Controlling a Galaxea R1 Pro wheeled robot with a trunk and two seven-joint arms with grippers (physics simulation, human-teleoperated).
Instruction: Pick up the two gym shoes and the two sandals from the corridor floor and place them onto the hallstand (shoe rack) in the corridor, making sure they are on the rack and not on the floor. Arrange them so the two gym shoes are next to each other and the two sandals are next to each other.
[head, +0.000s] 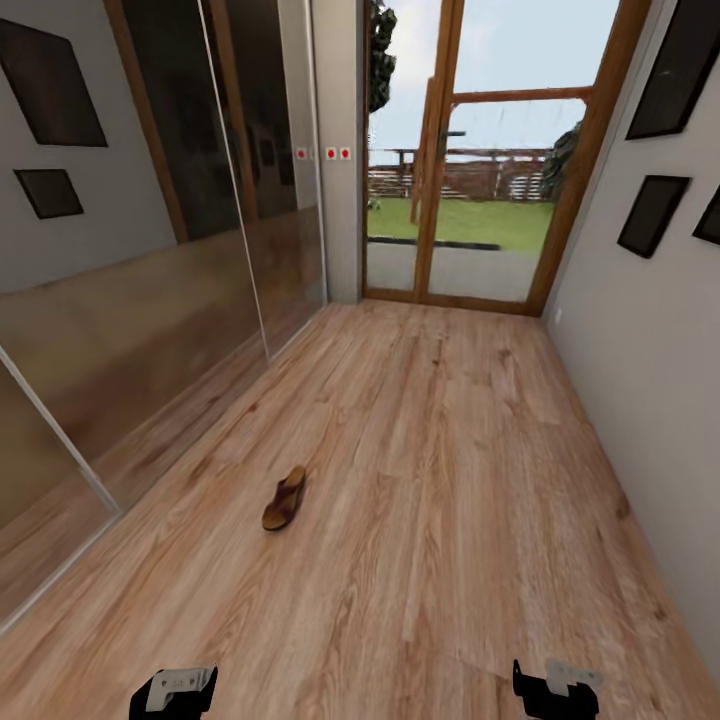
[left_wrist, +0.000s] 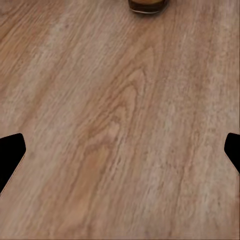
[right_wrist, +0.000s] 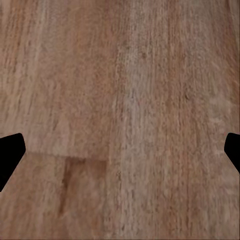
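One dark brown sandal (head: 285, 499) with a tan footbed lies on the wood-plank corridor floor (head: 440, 480), ahead of me and slightly left. Its near end shows at the edge of the left wrist view, sandal (left_wrist: 145, 5). My left gripper (head: 175, 692) hangs low over bare floor well short of it. Its fingers are spread wide in the left wrist view, gripper (left_wrist: 120, 155), with nothing between them. My right gripper (head: 555, 690) is over bare planks too, open and empty in the right wrist view, gripper (right_wrist: 120, 155). The gym shoes and the hallstand are out of view.
Mirrored sliding wardrobe doors (head: 150, 330) run along the left side. A grey wall (head: 640, 350) with dark picture frames closes the right side. A wood-framed glass door (head: 470, 200) to a garden ends the corridor. Open floor stretches between them.
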